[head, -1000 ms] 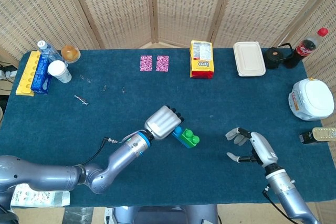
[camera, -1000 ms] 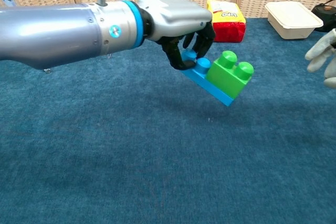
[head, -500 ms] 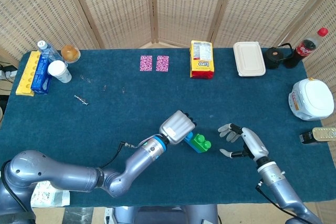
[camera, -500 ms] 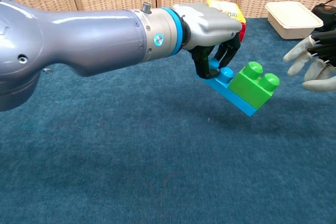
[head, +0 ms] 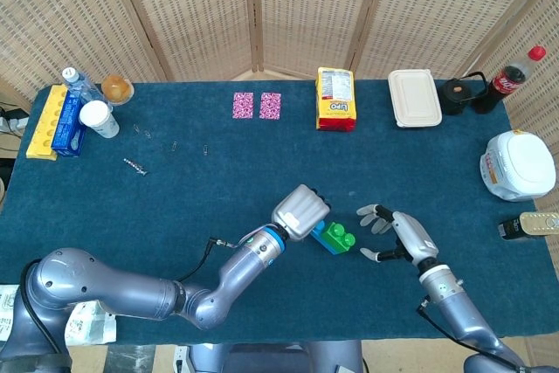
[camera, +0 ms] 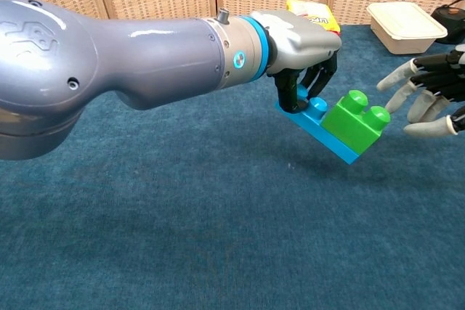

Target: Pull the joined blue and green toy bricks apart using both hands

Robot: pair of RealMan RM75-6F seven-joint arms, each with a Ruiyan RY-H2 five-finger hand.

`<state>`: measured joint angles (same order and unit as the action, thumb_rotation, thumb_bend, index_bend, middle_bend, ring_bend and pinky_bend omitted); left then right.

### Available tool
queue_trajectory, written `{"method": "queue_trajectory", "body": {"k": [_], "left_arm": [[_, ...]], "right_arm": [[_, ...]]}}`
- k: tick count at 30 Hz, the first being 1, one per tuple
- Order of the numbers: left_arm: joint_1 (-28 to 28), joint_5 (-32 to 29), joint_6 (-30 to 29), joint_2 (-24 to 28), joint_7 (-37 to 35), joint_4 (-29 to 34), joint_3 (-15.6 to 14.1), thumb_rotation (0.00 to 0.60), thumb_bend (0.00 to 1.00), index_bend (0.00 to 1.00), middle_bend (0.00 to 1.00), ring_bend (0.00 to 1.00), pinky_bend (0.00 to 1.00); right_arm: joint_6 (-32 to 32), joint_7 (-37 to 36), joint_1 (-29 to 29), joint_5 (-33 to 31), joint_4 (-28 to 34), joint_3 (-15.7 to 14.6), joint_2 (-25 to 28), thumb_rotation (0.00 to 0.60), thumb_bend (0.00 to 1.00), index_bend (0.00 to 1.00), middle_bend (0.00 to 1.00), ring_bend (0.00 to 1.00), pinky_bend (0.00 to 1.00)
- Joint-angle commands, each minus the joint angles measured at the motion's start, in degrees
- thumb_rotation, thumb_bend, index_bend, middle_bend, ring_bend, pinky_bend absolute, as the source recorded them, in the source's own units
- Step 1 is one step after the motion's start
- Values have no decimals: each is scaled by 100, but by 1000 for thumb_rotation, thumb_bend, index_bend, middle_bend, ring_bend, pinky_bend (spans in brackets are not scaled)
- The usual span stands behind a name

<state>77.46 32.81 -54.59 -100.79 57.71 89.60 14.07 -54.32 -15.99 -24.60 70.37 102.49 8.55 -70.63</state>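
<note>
My left hand [head: 300, 212] [camera: 301, 41] grips the near end of a flat blue brick [camera: 314, 117] [head: 325, 239] and holds it tilted above the table. A green brick [camera: 356, 122] [head: 341, 238] is still stuck on the blue one's far end. My right hand [head: 397, 233] [camera: 429, 96] hovers just right of the green brick, fingers spread and pointing toward it, a small gap between them. It holds nothing.
A yellow snack bag [head: 336, 99], a white lidded box [head: 414, 98], a cola bottle [head: 515, 67] and two pink cards [head: 257, 105] line the far edge. A white container [head: 519, 165] sits at the right edge. Bottles and boxes [head: 74, 111] crowd the far left.
My left hand has carried the joined bricks rightward. My right hand has moved left toward them, closing the gap to the green brick.
</note>
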Motion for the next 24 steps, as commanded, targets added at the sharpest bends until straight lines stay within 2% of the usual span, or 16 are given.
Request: {"method": "queue_trajectory", "body": {"k": [1,13,24], "left_arm": [[50,-71,-48,-44,15,-34,-5,600,479,723,547,472,550],[257,-576,-410,-233,250,-31,-18,600,478,724,550,475,550],[458,-924,-752,-426,590,-68,26,600,475,732,553,478,550]], "right_arm": [[49,95,-45,-70,30,-5,-7,600,270,230,354,423,365],[-186,1192,-196,-779,18,31,-256,600,271,199,339,404,336],[-320,1676,-254,-1142,57,45,-345,600,271,197,339,405,335]]}}
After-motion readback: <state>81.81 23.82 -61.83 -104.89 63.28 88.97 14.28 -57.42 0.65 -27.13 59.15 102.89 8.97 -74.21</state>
